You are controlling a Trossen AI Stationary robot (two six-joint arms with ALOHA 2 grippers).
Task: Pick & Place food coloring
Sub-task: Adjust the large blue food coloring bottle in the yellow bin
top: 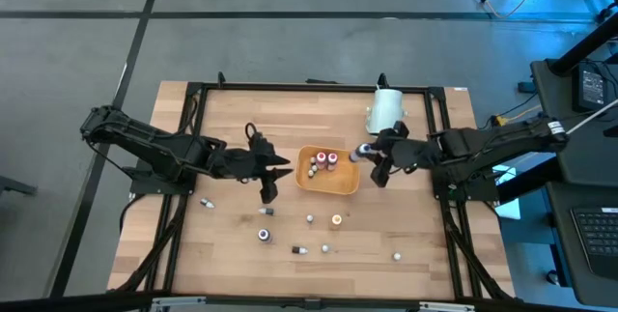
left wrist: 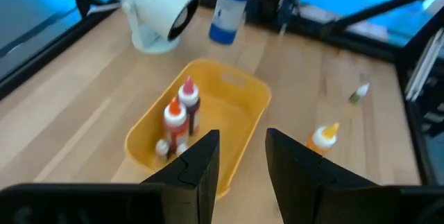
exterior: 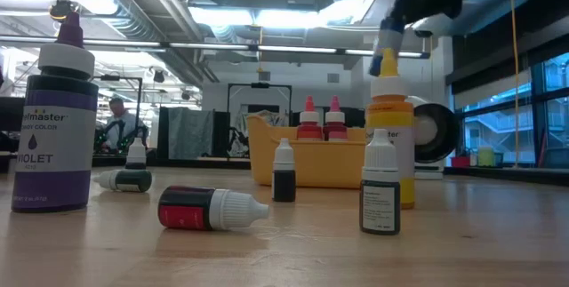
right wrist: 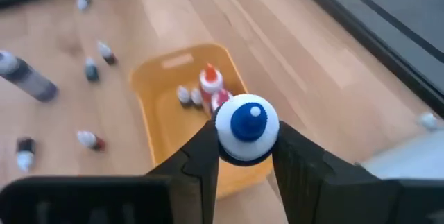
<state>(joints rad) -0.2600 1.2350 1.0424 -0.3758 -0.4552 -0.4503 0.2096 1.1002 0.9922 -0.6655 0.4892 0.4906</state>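
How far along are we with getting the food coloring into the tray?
Early stage. Done: a few small bottles already stand in the orange tray. In hand: the right gripper is shut on a blue-capped bottle, held at the tray's right edge. The left gripper hangs open and empty beside the tray. Left: about nine bottles on the table, including the yellow one.
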